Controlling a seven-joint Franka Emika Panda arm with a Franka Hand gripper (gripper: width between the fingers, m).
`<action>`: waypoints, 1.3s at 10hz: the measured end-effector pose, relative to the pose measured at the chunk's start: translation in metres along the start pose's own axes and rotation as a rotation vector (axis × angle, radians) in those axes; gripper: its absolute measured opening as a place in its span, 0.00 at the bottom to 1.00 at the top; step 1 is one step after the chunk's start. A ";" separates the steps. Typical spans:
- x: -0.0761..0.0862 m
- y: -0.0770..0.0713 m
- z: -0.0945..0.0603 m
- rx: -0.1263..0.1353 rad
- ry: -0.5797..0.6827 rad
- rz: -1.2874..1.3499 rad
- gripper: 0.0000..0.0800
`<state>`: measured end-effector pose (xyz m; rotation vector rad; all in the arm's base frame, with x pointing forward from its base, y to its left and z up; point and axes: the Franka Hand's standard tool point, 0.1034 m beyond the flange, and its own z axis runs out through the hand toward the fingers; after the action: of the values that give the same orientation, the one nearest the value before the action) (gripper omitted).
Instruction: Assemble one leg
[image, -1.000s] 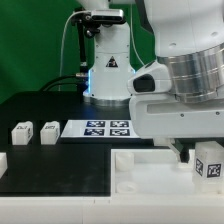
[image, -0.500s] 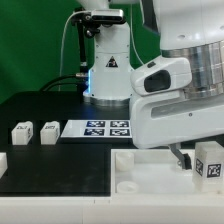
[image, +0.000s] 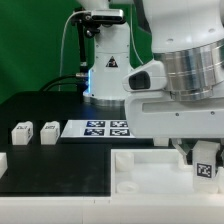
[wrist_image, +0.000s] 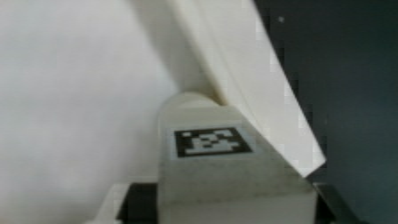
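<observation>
My gripper (image: 203, 152) is shut on a leg (image: 205, 162), a small white block with a black-and-white tag. It holds the leg at the near right corner region of the large white tray-like piece (image: 140, 178). In the wrist view the leg (wrist_image: 214, 140) sits between my dark fingers (wrist_image: 146, 205), tag facing the camera, against the white tray surface (wrist_image: 80, 100) and beside its raised rim (wrist_image: 249, 80). I cannot tell whether the leg touches the tray. Two more legs (image: 20, 131) (image: 48, 130) stand on the black table at the exterior view's left.
The marker board (image: 105, 128) lies flat on the black table behind the tray. A white part (image: 3, 160) shows at the exterior view's left edge. A camera stand (image: 104, 60) rises at the back before a green backdrop.
The arm's wrist has turned above the tray, and the gripper has closed on the leg. The held leg has moved slightly to the exterior view's left, staying in the same corner region.
</observation>
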<state>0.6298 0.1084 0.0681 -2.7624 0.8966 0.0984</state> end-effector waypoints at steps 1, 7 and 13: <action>0.000 0.001 0.000 0.016 -0.015 0.164 0.38; -0.005 -0.005 0.002 0.057 -0.090 0.879 0.37; -0.012 -0.005 0.006 0.012 -0.036 0.387 0.80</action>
<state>0.6229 0.1206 0.0649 -2.5301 1.4036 0.2063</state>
